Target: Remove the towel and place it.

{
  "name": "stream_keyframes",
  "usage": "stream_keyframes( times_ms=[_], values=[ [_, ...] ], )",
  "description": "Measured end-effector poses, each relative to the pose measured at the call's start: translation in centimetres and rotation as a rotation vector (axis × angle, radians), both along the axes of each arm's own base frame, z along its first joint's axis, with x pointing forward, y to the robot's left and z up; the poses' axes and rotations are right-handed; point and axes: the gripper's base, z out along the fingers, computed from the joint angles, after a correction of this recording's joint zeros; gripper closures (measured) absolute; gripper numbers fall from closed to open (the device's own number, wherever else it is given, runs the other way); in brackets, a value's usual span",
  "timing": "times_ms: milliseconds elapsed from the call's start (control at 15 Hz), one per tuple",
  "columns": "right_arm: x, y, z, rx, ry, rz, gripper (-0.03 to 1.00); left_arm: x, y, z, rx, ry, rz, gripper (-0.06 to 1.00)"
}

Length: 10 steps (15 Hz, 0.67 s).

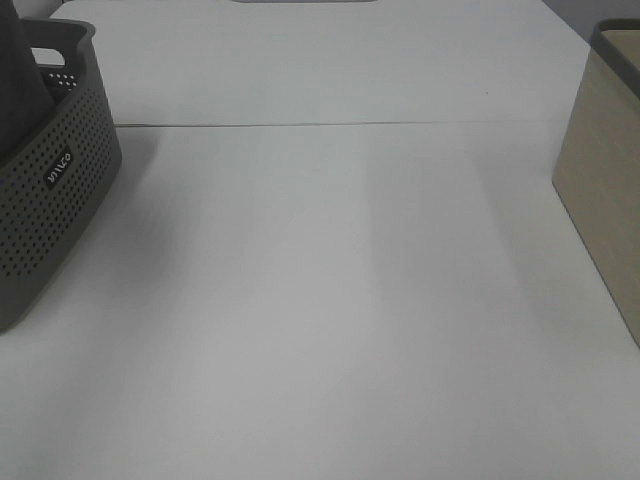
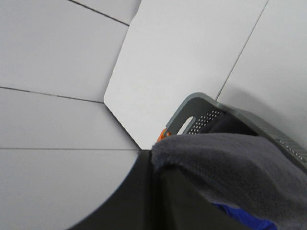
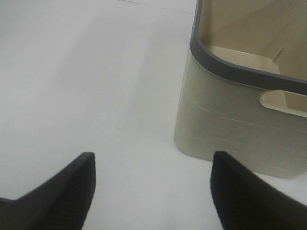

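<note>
1. Nearest the camera lies the bare white counter (image 1: 320, 330). A thin seam crosses it farther back.
2. The right pincer (image 3: 153, 160) hovers over that bare surface. Its two dark fingers are spread wide apart with nothing between them.
3. Just beside it, at the counter's right edge, stands a beige bin (image 3: 225, 120). It has a dark grey rim and a slot handle cut into its wall.
4. Well apart from the bin, at the left edge, stands a grey perforated basket (image 1: 60, 210). A short white word is printed on its wall. It is tilted and too small to read with certainty.
5. The towel (image 2: 230, 163), charcoal-grey terry, is partly in the basket. It drapes over the basket's contents and rises as a dark band above the rim at the far left.
6. The left pincer (image 2: 154, 155) has its dark fingers pressed together, with the towel's edge caught at their tips.
7. Under the towel a blue cloth (image 2: 242, 218) peeks out. A small orange bit (image 2: 164, 133) shows by the basket's handle slot. I cannot tell what it is.
</note>
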Motion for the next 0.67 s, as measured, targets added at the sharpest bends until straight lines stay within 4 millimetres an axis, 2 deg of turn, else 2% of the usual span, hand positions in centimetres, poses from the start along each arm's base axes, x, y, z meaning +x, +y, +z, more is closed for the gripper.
stream_keyframes(
  times_ms=[133, 400, 467, 533, 667],
  values=[
    [0.0, 0.0, 0.0, 0.0, 0.0, 0.0, 0.3, -1.2, -1.5, 0.5, -0.021, -0.016, -0.056, 0.94],
    [0.0, 0.0, 0.0, 0.001, 0.0, 0.001, 0.3, -1.9, -7.9, 0.4, -0.115, -0.076, -0.255, 0.94],
    [0.0, 0.1, 0.0, 0.007, 0.0, 0.004, 0.3, -1.4, -9.7, -0.3, -0.121, -0.066, -0.293, 0.94],
    [0.3, 0.3, 0.0, 0.025, 0.019, 0.019, 0.3, -0.5, -12.0, -1.9, -0.106, -0.02, -0.332, 0.94],
    [1.6, 1.0, 0.3, 0.068, 0.094, 0.077, 0.3, 0.6, -14.4, -4.1, -0.09, 0.041, -0.355, 0.94]
  ],
)
